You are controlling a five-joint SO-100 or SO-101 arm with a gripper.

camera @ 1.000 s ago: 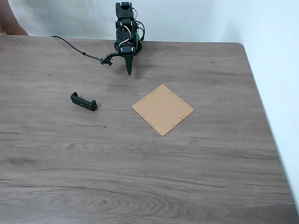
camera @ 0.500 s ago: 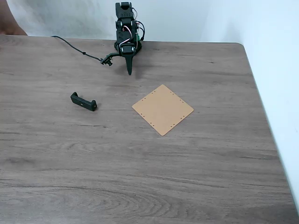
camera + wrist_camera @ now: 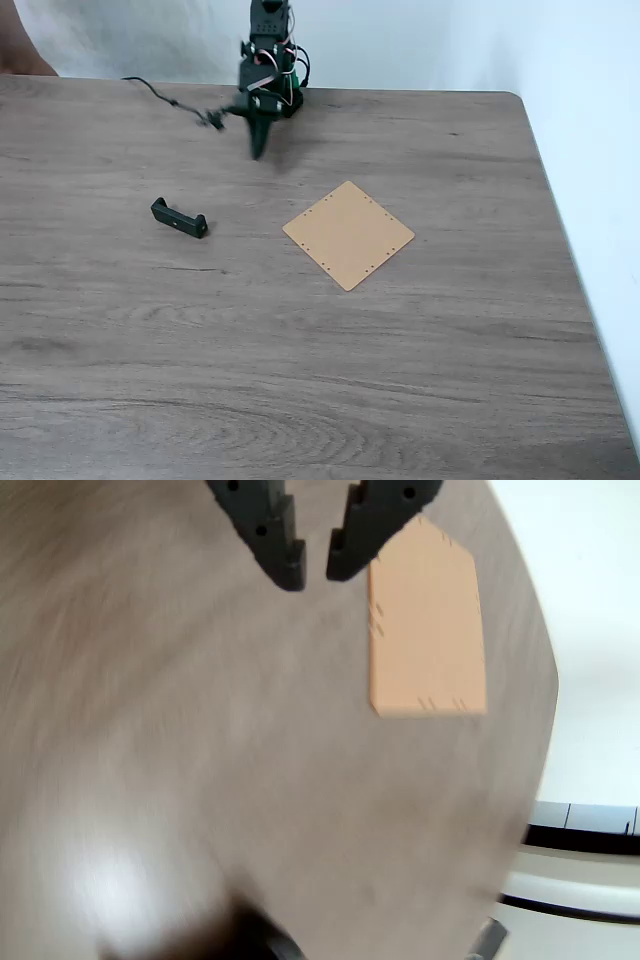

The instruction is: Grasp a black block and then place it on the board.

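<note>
- Bench (image 3: 300, 380): grey wood-grain top, spans most of the frame.
- Board (image 3: 348, 235): tan square, lying flat, right of centre, corner upward.
- Black block (image 3: 179, 218): left of centre, well apart from the board.
- Gripper (image 3: 258, 150): top centre, tip pointing down, blurred.

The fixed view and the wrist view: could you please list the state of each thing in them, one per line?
black block: lying flat on the table, left of the board in the fixed view, untouched, apart from the gripper.
board: flat on the table, turned like a diamond in the fixed view, nothing on it.
gripper: empty, fingers slightly apart, above the table, far from the block.
table: bears the block and board.
</note>
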